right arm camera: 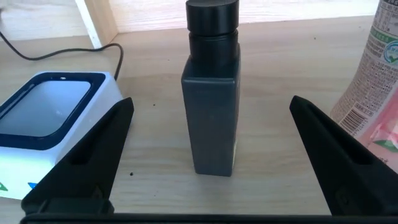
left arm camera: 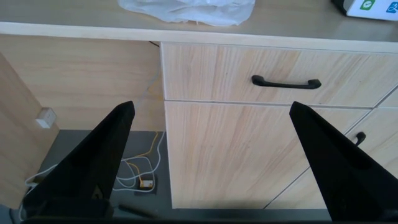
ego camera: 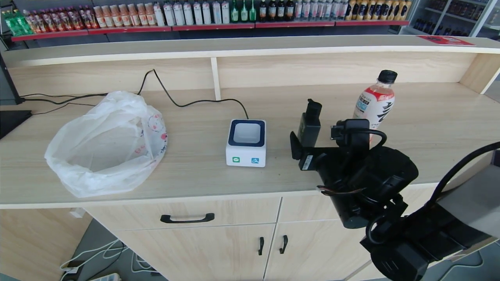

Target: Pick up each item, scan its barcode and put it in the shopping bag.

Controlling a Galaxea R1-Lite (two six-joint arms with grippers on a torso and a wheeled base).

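Observation:
A dark square bottle point(ego camera: 309, 124) point(right arm camera: 211, 106) with a black cap stands upright on the wooden counter point(ego camera: 195, 164), right of the white barcode scanner point(ego camera: 247, 142) point(right arm camera: 50, 124). My right gripper point(ego camera: 317, 142) point(right arm camera: 211, 102) is open just in front of this bottle, one finger to each side and not touching it. A drink bottle point(ego camera: 375, 100) point(right arm camera: 373, 87) with a black cap and a red-and-white label stands farther right. The white plastic shopping bag point(ego camera: 105, 144) point(left arm camera: 186, 11) lies open at the counter's left. My left gripper point(left arm camera: 211, 106) is open below counter height, facing the cabinet front.
A black cable point(ego camera: 187, 102) runs from the scanner across the counter to the left. A raised wooden ledge point(ego camera: 250, 50) backs the counter. Below are a drawer with a black handle point(ego camera: 187, 218) point(left arm camera: 286, 82) and cabinet doors. Cables lie on the floor point(left arm camera: 140, 174).

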